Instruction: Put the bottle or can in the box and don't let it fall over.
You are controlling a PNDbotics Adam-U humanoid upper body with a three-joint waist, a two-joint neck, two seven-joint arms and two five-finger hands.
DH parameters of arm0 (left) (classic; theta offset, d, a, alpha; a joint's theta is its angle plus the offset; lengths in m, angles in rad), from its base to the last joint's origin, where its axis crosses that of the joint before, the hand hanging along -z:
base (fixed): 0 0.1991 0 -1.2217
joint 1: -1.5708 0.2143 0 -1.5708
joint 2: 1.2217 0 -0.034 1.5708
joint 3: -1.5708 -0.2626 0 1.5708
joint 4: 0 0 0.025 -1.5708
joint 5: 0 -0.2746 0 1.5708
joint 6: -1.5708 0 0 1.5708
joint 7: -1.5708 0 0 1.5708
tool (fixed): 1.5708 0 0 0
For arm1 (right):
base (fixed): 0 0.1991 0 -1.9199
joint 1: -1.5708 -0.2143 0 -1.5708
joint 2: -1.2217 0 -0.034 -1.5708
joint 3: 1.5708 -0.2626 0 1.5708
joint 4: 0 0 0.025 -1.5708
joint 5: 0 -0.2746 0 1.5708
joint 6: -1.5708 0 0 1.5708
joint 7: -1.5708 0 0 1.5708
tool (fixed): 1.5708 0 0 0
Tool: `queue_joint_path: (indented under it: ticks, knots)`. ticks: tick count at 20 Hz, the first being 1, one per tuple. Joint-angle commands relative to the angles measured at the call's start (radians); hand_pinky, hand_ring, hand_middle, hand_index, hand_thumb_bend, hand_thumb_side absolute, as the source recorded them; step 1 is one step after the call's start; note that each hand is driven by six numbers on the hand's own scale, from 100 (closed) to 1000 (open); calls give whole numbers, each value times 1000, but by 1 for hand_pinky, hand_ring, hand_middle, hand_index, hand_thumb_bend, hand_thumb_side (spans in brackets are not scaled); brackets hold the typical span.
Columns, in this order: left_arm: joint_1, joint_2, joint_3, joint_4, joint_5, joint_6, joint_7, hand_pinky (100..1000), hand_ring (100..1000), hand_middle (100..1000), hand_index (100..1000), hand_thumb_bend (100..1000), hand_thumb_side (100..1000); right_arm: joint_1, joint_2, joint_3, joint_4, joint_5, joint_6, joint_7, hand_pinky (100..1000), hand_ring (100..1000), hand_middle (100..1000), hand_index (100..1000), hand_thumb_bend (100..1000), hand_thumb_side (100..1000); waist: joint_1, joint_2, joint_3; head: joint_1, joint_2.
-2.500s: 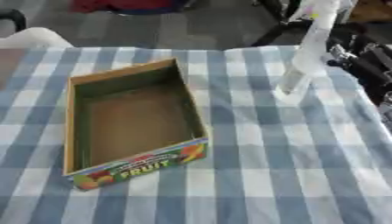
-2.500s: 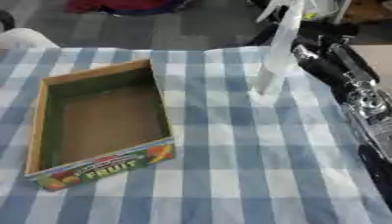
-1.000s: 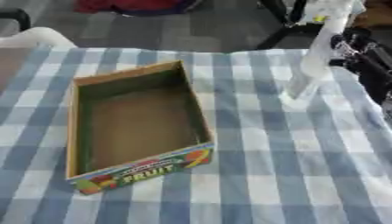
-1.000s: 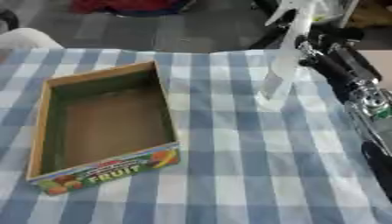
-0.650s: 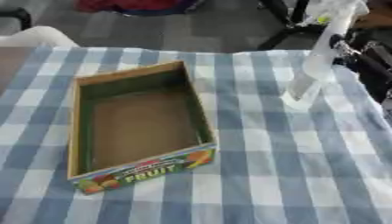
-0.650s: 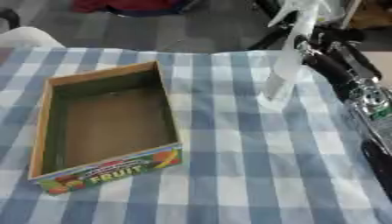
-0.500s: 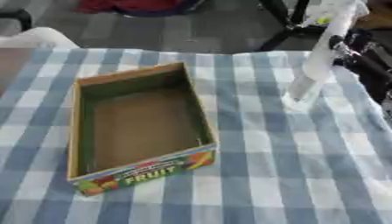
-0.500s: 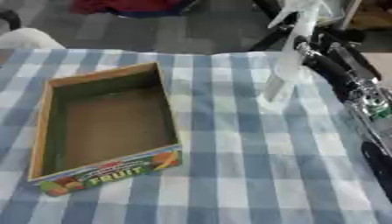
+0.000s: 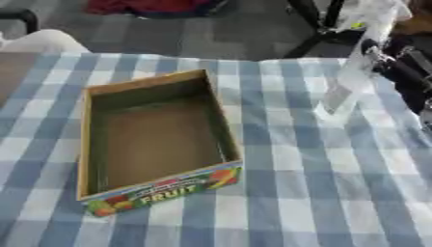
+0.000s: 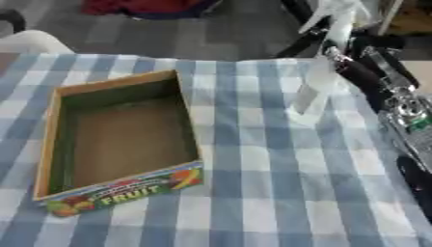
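A blue-and-white checked tablecloth (image 9: 278,159) is covering the table. Beyond its far edge, grey floor (image 9: 228,34) is showing, with a red heap (image 9: 148,6) lying on it and black stand legs (image 9: 308,19) rising near the right hand (image 10: 358,72)

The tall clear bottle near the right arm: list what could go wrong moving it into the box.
The bottle is tall and slim and already leans, so a nudge from the right hand could topple it. The fingers do not hold it. It must also clear the raised wall of the box, where catching its base could tip it.
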Motion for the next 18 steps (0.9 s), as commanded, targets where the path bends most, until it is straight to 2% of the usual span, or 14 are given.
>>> queue_joint_path:
  ticks: [1, 18]
  knots:
    - [-8, 9, 4, -23, 1, -2, -3, 977, 483, 572, 770, 697, 419, -22, -34, -8, -6, 5, 3, -2, 850, 1000, 1000, 906, 100, 580, 2, -15, 3, -4, -15]
    - [-14, 7, 3, -25, 3, -3, -6, 978, 482, 572, 771, 689, 421, -40, -22, 1, -1, -11, -7, 4, 847, 1000, 1000, 885, 100, 577, -5, -2, 22, -14, -29]
